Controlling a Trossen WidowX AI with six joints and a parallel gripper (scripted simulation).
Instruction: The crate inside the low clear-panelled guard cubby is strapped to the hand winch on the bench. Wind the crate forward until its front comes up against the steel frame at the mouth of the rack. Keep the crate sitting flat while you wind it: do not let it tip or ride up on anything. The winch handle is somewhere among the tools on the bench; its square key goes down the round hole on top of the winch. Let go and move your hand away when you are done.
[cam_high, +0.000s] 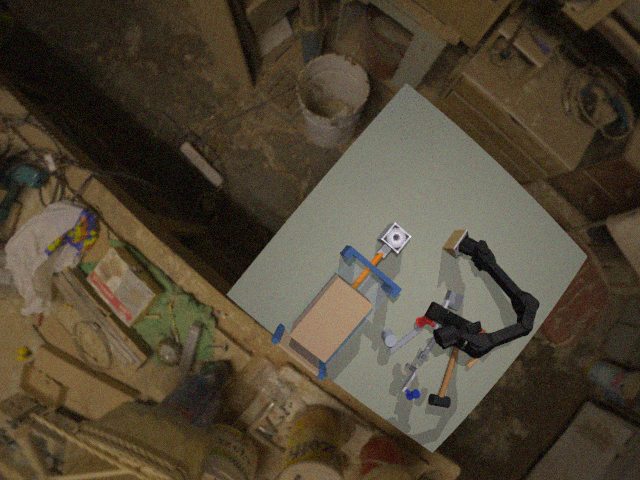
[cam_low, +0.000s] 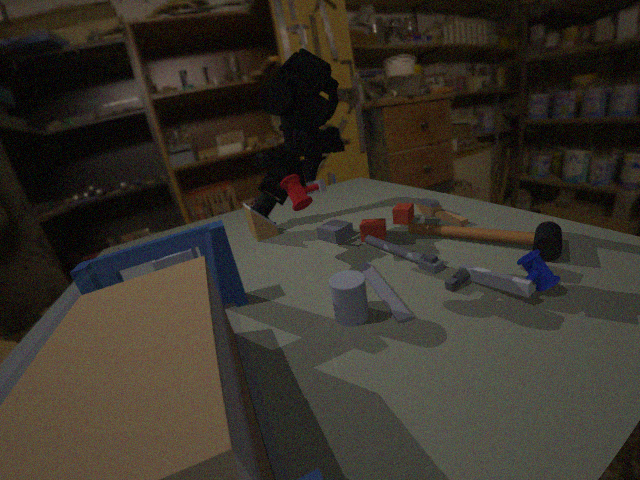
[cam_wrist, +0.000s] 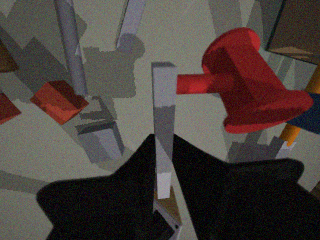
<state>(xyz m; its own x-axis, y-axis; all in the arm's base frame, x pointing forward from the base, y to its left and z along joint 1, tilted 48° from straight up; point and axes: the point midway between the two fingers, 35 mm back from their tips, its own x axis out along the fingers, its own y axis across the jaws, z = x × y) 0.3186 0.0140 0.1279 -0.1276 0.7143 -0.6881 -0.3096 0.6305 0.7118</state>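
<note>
Where the end effector (cam_high: 444, 323) (cam_low: 316, 174) (cam_wrist: 160, 137) grips the bar (cam_high: 437, 326) (cam_low: 321, 184) (cam_wrist: 164, 110), its knob (cam_high: 424, 321) (cam_low: 295, 192) (cam_wrist: 257, 85) juts crosswise.

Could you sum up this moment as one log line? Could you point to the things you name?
black fingers: shut on grey bar with red spool-shaped knob (cam_low: 296, 192) (cam_wrist: 252, 82) | crate: unwound

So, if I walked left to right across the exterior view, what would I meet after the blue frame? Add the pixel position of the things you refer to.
Wooden wedge (cam_high: 454, 241) (cam_low: 261, 228) → red knob (cam_high: 424, 321) (cam_low: 297, 192) (cam_wrist: 245, 80) → grey block (cam_high: 454, 298) (cam_low: 334, 231) (cam_wrist: 100, 142) → red block (cam_low: 373, 230) (cam_wrist: 59, 102) → another red block (cam_low: 402, 213) (cam_wrist: 7, 109) → black mallet head (cam_high: 439, 400) (cam_low: 547, 240).
</note>
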